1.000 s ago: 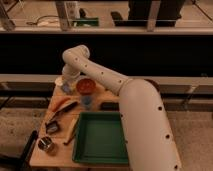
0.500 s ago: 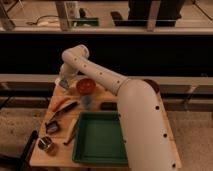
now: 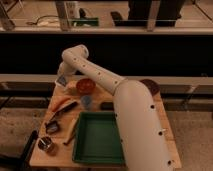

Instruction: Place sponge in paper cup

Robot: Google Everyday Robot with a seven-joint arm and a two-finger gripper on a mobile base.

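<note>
My gripper [image 3: 62, 79] is well above the back left corner of the wooden table [image 3: 165, 125], with the arm reaching across from the right. A flat pale grey triangular piece [image 3: 62, 80] shows at its tip. The sponge is not in plain view, and I cannot tell whether the gripper holds it. A small whitish shape [image 3: 56, 80] sits just left of the gripper; it could be the paper cup, but I cannot tell. The orange bowl [image 3: 85, 86] stands just right of the gripper.
A small blue cup [image 3: 86, 101] stands in front of the orange bowl. A green tray [image 3: 100, 150] fills the front middle. An orange item [image 3: 60, 103], a dark-handled tool [image 3: 65, 111], a wooden stick [image 3: 70, 132] and a metal cup [image 3: 46, 144] lie at the left. A dark red dish [image 3: 150, 86] sits back right.
The gripper has shifted slightly left at the back left corner of the table. Nothing else has visibly moved.
</note>
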